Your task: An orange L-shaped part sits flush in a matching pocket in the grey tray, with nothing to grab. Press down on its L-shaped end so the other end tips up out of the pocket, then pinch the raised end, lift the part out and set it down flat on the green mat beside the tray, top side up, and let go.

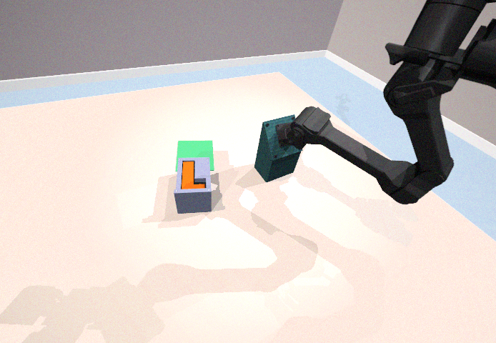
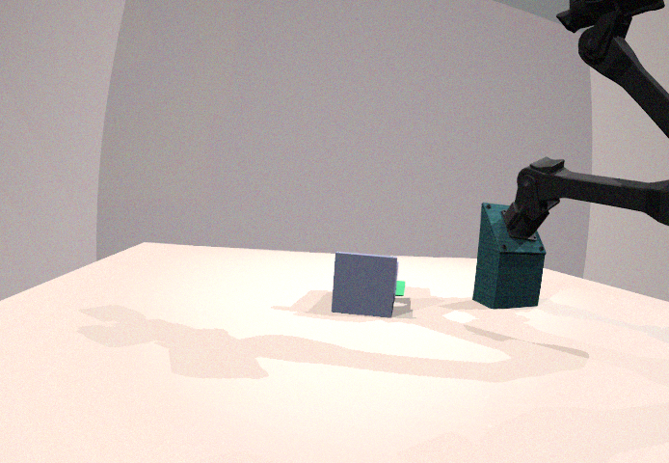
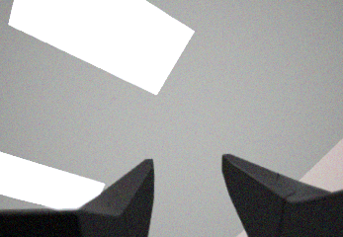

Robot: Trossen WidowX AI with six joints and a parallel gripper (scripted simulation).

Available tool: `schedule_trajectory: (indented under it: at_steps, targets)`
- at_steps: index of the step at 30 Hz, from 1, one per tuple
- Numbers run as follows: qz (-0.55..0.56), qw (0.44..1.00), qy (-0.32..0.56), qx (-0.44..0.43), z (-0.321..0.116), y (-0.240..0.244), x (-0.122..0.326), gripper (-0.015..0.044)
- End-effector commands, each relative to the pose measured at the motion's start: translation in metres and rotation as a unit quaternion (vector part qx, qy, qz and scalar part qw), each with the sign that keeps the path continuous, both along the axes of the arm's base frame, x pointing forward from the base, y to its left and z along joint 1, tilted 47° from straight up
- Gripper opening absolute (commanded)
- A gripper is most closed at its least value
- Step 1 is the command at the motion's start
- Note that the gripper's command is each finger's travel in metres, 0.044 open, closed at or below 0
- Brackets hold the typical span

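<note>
The orange L-shaped part point(image 1: 187, 174) lies in the pocket of the grey tray point(image 1: 192, 202) point(image 2: 364, 284) in the top view; in the exterior view the tray's side hides it. Its long arm runs toward the green mat and its short foot is at the near end. The green mat point(image 1: 194, 148) point(image 2: 399, 287) lies directly behind the tray. My gripper point(image 3: 188, 164) is partly open and empty in the wrist view, with only wall or ceiling and bright panels beyond the fingers. It is far from the tray; its fingers are out of frame in the top and exterior views.
The arm's teal base block point(image 1: 274, 155) point(image 2: 509, 273) stands to the right of the tray and mat. The black arm point(image 1: 427, 133) point(image 2: 619, 193) reaches from it to the right and up, high above the table. Arm shadows fall across the table around and in front of the tray.
</note>
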State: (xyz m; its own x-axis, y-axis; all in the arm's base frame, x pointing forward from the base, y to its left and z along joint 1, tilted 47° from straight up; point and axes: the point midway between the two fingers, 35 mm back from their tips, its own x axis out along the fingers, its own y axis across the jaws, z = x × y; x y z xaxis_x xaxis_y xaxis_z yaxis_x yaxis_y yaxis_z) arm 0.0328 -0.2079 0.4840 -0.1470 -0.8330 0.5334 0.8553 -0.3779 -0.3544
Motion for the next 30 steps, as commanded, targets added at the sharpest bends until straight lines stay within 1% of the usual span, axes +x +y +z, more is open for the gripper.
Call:
schedule_trajectory:
  at_steps: [1,5,7,11,14,18,22,26,30]
  targets:
    - [0.105,0.99,0.065,0.073,-0.028,-0.036,0.065,0.018]
    - [0.213,0.957,0.122,0.156,-0.072,-0.054,0.133,0.018]
    - [0.266,0.929,0.158,0.202,-0.101,-0.057,0.17,0.018]
    - [0.365,0.856,0.207,0.301,-0.162,-0.048,0.231,0.018]
    - [0.429,0.781,0.24,0.386,-0.214,-0.03,0.268,0.018]
    - [0.494,0.652,0.266,0.51,-0.285,0.013,0.303,0.018]
    - [0.519,0.492,0.27,0.645,-0.35,0.072,0.316,0.018]
    - [0.488,0.32,0.253,0.771,-0.397,0.136,0.309,0.018]
    - [0.397,0.148,0.217,0.88,-0.423,0.199,0.289,0.018]
